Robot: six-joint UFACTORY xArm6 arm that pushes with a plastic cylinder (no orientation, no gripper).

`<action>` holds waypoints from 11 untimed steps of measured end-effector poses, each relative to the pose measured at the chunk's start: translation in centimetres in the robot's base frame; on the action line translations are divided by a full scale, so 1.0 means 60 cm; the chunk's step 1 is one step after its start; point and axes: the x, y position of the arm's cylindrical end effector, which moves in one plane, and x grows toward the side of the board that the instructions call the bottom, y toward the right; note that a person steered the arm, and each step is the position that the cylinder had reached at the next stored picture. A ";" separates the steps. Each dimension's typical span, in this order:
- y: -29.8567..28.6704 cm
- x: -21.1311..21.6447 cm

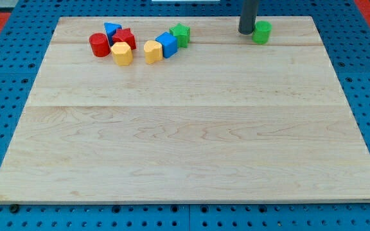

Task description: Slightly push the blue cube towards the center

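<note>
The blue cube (167, 45) sits near the view's top, left of centre, on the wooden board (185, 128). It touches a yellow block (152, 51) on its left and a green star (180, 34) at its upper right. My tip (247, 32) is at the view's top right, far to the right of the blue cube. It stands right beside a green cylinder (261, 32), on that cylinder's left.
A cluster lies at the view's top left: a red cylinder (99, 45), a blue triangular block (112, 30), a red star (124, 38) and a yellow hexagonal block (122, 54). A blue pegboard (5, 96) surrounds the board.
</note>
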 end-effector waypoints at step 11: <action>-0.208 0.021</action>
